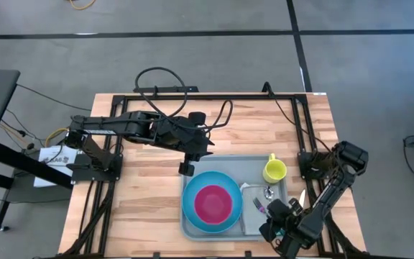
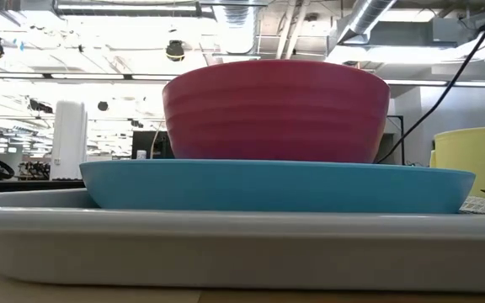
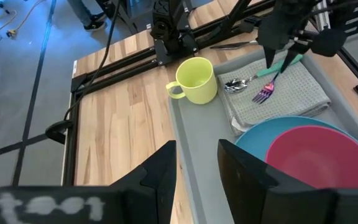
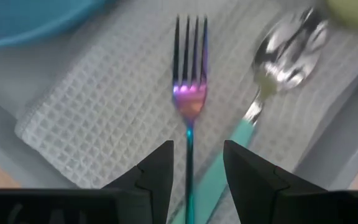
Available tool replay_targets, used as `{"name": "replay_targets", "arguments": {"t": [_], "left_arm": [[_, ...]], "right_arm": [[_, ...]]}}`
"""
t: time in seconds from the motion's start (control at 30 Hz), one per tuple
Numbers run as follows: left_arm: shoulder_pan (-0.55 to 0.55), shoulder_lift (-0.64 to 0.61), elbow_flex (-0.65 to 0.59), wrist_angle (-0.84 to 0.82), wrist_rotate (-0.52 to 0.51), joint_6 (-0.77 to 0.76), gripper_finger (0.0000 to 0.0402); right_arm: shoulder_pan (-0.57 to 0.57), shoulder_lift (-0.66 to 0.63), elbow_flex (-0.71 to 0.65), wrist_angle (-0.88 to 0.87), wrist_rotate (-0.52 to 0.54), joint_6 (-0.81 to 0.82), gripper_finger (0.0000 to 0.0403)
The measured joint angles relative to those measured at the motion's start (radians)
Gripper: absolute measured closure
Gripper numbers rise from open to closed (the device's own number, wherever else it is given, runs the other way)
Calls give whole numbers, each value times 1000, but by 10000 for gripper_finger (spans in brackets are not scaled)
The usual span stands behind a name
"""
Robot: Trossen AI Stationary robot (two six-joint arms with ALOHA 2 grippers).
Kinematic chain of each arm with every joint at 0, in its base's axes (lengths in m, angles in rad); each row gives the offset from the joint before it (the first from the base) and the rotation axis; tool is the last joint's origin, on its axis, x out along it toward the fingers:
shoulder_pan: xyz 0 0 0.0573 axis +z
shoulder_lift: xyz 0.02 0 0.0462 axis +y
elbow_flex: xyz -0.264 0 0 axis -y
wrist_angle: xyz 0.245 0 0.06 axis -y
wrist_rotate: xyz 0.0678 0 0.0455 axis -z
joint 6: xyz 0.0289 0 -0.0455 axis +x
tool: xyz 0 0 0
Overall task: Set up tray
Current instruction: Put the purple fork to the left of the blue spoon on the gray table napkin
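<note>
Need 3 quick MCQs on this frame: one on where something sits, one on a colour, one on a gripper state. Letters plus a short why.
1. Where does the fork lie?
A. on the grey napkin in the tray
B. inside the yellow mug
C. on the bare wood outside the tray

2. What colour is the bowl sitting on the blue plate?
A. green
B. pink-red
C. white

3. How is the right gripper set?
A. shut on the spoon
B. shut on the mug handle
C. open, a finger on either side of the fork handle

Answers:
1 A: the right wrist view shows the fork resting on the waffle-weave napkin, beside the spoon.
2 B: the high view and low view both show a pink-red bowl on the plate.
3 C: the right wrist view shows a gap between the fingers with the fork handle running through it.
</note>
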Motion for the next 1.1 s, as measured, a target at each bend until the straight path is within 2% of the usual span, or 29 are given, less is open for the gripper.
{"name": "replay_targets", "arguments": {"t": [0.1, 0.67, 1.1], "left_arm": [[0, 0, 0, 0, 0, 5, 294], [0, 0, 0, 0, 0, 4, 294], [0, 0, 0, 0, 0, 0, 294]], "right_arm": [[-15, 0, -9, 43, -48, -2, 271], [-22, 1, -12, 77, -51, -61, 271], [-32, 66, -12, 73, -76, -57, 271]]}}
